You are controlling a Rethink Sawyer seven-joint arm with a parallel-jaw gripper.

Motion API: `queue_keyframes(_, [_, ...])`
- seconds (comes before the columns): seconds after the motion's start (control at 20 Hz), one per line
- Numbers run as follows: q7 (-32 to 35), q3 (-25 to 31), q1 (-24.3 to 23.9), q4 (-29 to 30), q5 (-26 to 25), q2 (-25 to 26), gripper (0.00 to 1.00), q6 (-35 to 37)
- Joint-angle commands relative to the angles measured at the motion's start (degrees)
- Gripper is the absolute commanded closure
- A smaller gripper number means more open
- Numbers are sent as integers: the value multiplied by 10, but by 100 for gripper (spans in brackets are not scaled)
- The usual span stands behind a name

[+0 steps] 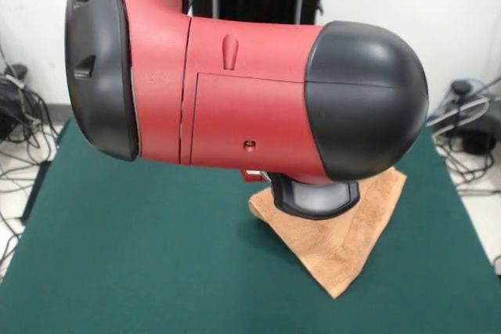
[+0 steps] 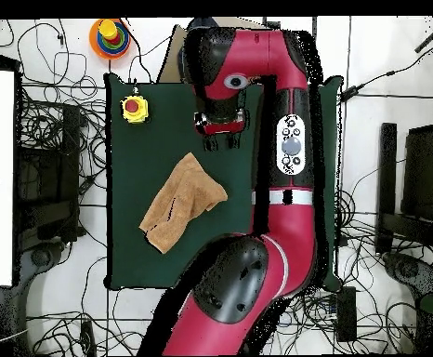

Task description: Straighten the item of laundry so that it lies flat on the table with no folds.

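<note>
1. I see the towel (image 2: 184,204) lying rumpled and diagonal on the green counter (image 2: 132,251), folds across it.
2. From overhead, my end effector (image 2: 220,141) sits just beyond the towel's upper corner, apart from it; I cannot tell how it stands.
3. A yellow box with a red button (image 2: 133,108) sits at a counter corner.

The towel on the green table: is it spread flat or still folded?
Still folded. The towel lies bunched on the table, with creases and overlapping layers in both views and an uneven outline.
</note>
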Motion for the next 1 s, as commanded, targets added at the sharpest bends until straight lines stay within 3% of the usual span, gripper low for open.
queue_keyframes(0.05, [-70,-25,4,43,-29,-25,0,-30])
queue_keyframes(0.2, [-67,-28,2,55,-20,-33,0,-26])
queue_keyframes(1.0, [-146,33,18,-56,-118,-32,0,50])
